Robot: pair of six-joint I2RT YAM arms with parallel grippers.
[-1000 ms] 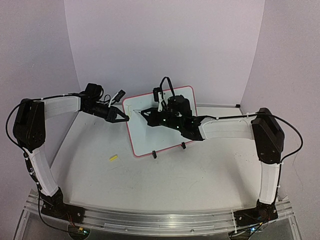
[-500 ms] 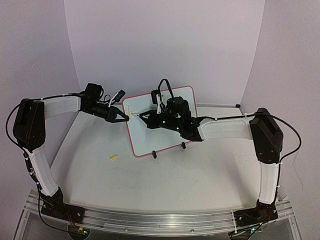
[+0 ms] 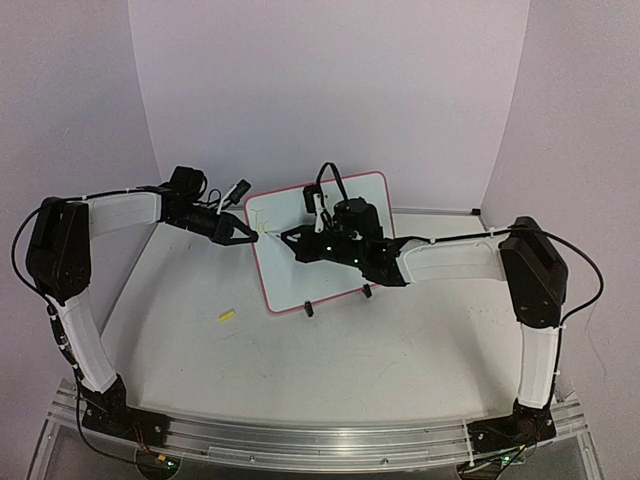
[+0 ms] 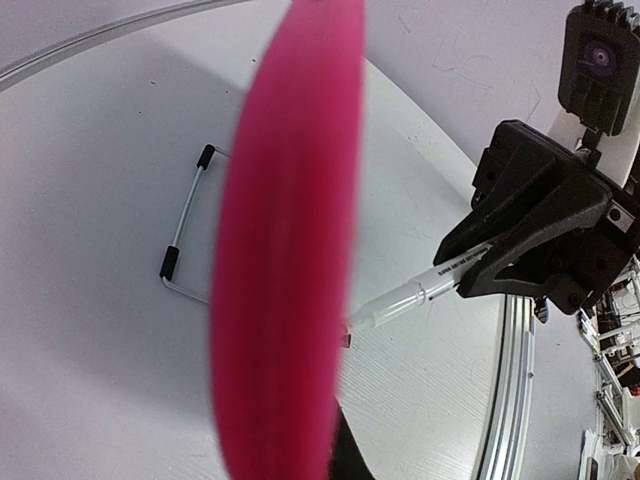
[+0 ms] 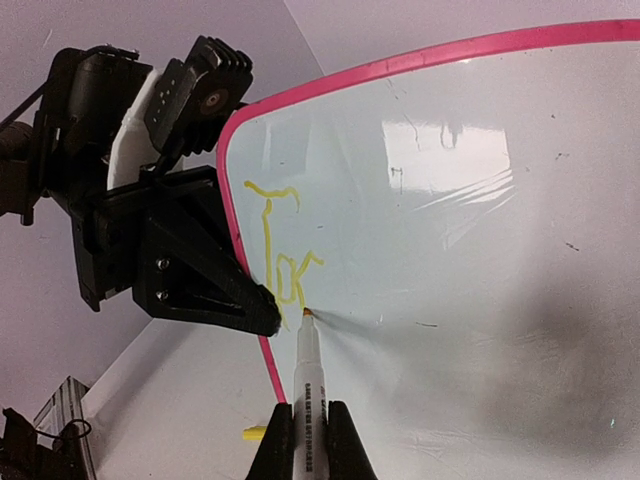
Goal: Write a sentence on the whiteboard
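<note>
Right wrist view shows our right end effector (image 5: 308, 430) shut tight on a marker (image 5: 305, 365), its tip touching the whiteboard (image 5: 480, 200) right by the first yellow letters of the sentence (image 5: 283, 265). The board stands tilted on the desk (image 3: 350, 350), and our left end effector (image 5: 258, 312) pinches its left edge. We should press softly and move slowly. Since a second ago the right one slid a little lower; the left one stayed.
</note>
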